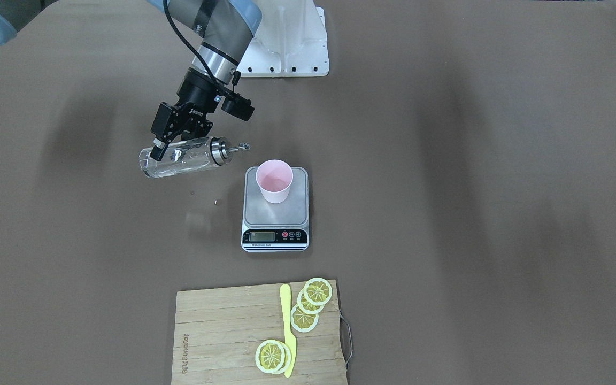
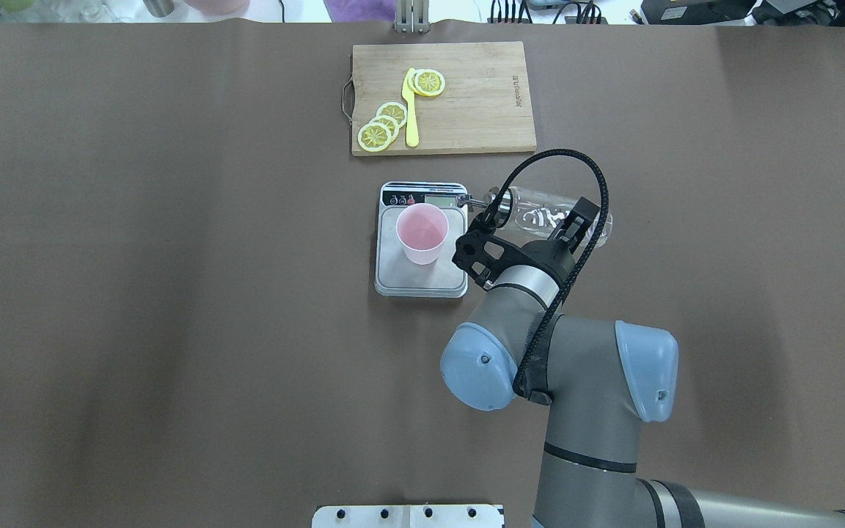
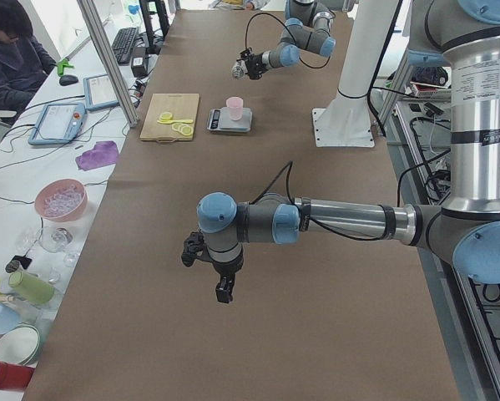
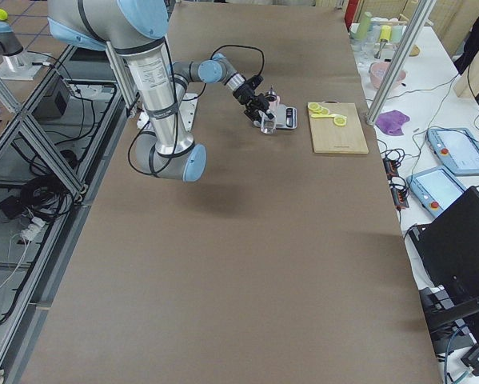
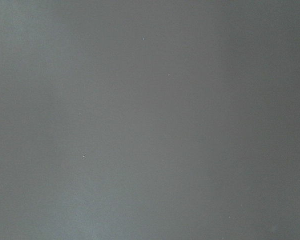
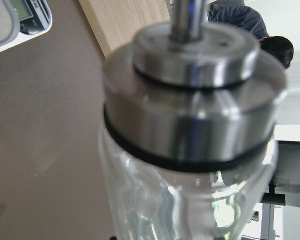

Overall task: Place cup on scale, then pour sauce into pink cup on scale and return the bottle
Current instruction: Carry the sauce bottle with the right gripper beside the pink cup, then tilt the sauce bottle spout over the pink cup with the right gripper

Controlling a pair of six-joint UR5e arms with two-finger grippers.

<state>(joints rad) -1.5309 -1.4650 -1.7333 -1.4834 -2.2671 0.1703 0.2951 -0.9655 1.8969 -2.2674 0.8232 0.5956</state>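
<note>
The pale pink cup [image 1: 274,181] stands upright on the silver scale [image 1: 276,214], toward the platform's robot side. My right gripper [image 1: 161,149] is shut on the clear glass bottle [image 1: 185,158] and holds it above the table, tipped almost level. Its silver spout [image 1: 236,147] points toward the scale, and the tip stays apart from the cup. From overhead, the bottle [image 2: 547,216] lies beside the scale [image 2: 422,282] and cup [image 2: 422,233]. The right wrist view is filled by the bottle's metal cap [image 6: 190,100]. The sauce is too clear to make out. My left gripper [image 3: 223,292] hangs over bare table; whether it is open, I cannot tell.
A wooden cutting board [image 1: 222,342] with lemon slices [image 1: 308,305] and a yellow knife [image 1: 288,331] lies beyond the scale. Small wet spots [image 1: 217,202] mark the table under the bottle. A person [image 3: 12,50] sits at a side desk with bowls [image 3: 62,199] and tablets.
</note>
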